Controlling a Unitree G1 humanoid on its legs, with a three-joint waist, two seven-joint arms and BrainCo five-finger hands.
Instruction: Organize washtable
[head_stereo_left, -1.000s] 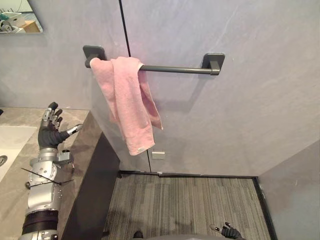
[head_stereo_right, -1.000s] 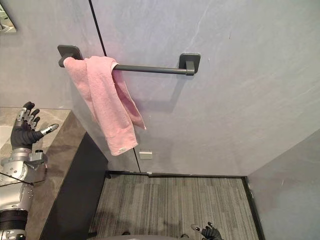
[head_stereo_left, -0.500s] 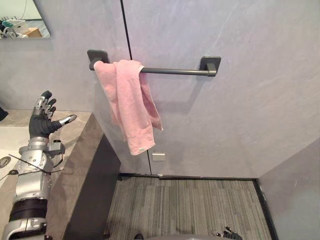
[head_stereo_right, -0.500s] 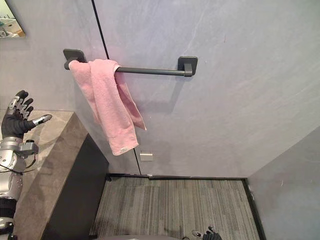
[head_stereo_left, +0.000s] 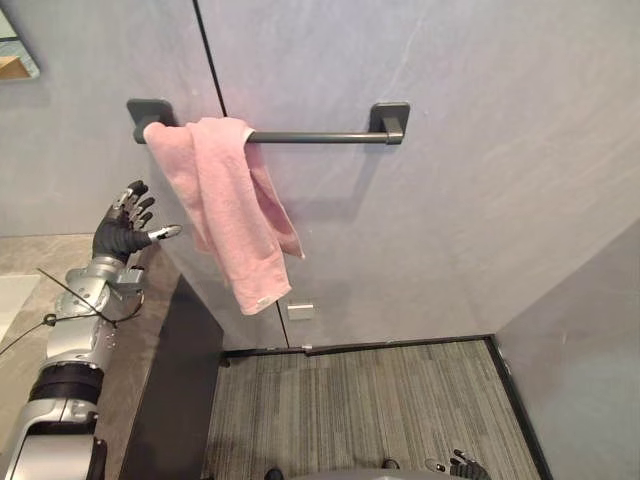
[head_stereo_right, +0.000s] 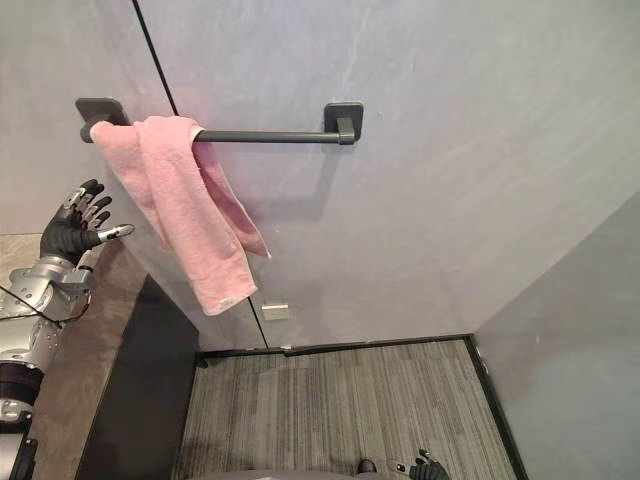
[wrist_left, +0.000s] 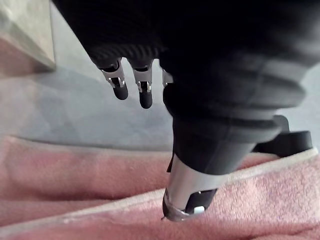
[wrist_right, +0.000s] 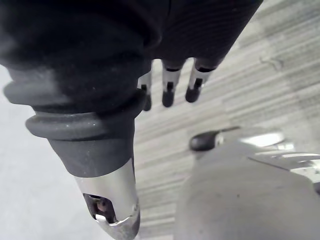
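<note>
Pink towel (head_stereo_left: 225, 200) hangs on the dark towel bar (head_stereo_left: 320, 137) fixed to the grey wall (head_stereo_left: 450, 220). It is bunched at the bar's left end, right against the left bracket. The drape is uneven: 1 long fold runs down and to the right, ending in a low corner with a small label. The right half of the bar is bare.

Judgement on step: reach toward the towel, grasp not yet made. The towel looks untidy rather than misplaced, so the likely aim is to straighten it or spread it along the bar.

Next move, as I judge it: bring the fingers across the small gap to the near hanging edge, then pinch the cloth without dragging the whole towel off the bar. The cloth is limp and will slide on the smooth bar if pulled downward.

Left hand (head_stereo_left: 125, 230) is raised above the end of the bench (head_stereo_left: 128, 360), forearm sloping up toward the wall. Fingers are spread and straight, thumb out toward the towel, nothing held. The thumb tip is just beside the cloth and appears apart from it. In the left wrist view, the fingers (wrist_left: 120, 92) are extended, with towel folds close beyond.

Right hand (head_stereo_left: 462, 466) hangs low over the carpeted floor (head_stereo_left: 360, 400), fingers relaxed, empty.
</note>
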